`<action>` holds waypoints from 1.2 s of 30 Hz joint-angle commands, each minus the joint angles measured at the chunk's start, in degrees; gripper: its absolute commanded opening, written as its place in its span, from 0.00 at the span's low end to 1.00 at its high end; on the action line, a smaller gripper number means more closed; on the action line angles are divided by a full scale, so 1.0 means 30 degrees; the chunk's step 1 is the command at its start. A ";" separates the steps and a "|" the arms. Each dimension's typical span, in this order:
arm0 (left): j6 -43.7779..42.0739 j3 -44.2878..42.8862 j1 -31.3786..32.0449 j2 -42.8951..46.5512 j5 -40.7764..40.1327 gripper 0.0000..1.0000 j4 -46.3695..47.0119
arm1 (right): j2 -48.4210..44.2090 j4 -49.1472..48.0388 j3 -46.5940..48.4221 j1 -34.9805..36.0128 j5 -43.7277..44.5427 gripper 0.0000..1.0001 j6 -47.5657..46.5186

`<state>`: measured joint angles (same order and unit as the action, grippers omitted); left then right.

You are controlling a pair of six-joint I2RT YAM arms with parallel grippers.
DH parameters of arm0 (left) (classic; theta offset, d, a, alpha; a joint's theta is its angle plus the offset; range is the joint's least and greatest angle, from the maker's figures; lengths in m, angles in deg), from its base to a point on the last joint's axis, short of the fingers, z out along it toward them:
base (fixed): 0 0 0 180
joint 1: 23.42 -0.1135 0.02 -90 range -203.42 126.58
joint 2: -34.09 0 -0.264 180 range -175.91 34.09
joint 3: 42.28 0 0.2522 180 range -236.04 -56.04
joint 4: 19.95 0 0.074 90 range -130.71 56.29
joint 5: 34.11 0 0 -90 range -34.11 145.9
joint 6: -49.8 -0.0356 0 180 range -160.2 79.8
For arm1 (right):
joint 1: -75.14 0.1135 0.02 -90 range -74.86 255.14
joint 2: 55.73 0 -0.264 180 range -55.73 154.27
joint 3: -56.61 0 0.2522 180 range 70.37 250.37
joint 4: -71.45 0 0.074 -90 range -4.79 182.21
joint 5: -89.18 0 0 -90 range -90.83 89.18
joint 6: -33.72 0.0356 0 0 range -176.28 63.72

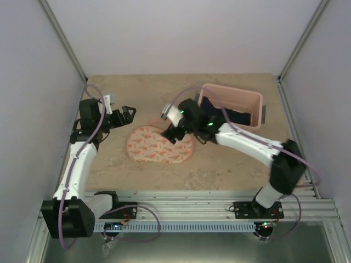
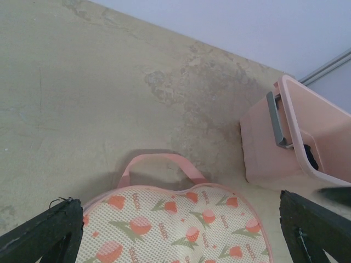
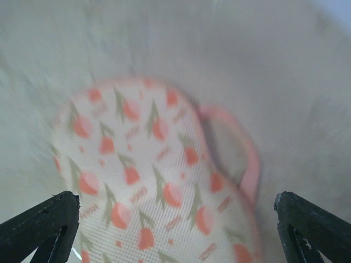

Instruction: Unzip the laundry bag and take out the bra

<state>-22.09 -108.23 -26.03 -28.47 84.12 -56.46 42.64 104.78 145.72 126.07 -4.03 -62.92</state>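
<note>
The laundry bag (image 1: 159, 145) lies flat on the table, cream mesh with an orange-red tulip print and pink trim. Its pink loop handle (image 2: 159, 160) points toward the back wall. My left gripper (image 1: 129, 114) hovers open just off the bag's back left edge, and its wrist view looks down on the bag (image 2: 175, 224) between the jaws (image 2: 181, 233). My right gripper (image 1: 170, 133) is open right over the bag's back right part (image 3: 148, 181), with nothing between its fingers (image 3: 178, 222). Dark navy cloth (image 1: 240, 116), seemingly the bra, lies inside the tub.
A rigid pink plastic tub (image 1: 227, 96) with a grey handle (image 2: 276, 120) stands at the back right, just behind my right arm. Pale walls enclose the table on three sides. The right wrist view is blurred.
</note>
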 commanded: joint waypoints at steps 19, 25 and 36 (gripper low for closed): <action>-0.5079 0.2055 -0.0330 -0.0449 -0.8316 0.99 0.3574 | -1.3604 -1.2111 -1.1877 -2.1013 -0.5434 0.98 0.3775; -0.6007 0.5239 -0.0404 -0.1362 -1.0561 0.99 0.9749 | -1.4064 -2.0890 -1.8565 -2.1080 -0.3633 0.98 0.3518; -0.5694 1.2581 -0.0412 -0.3506 -0.9558 0.99 2.4974 | -1.0063 -2.9330 -2.3220 -2.1074 -0.3807 0.98 0.3508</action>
<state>-38.75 -76.23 -26.97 -37.45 54.09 -5.38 8.83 29.79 77.27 63.15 -15.76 -52.03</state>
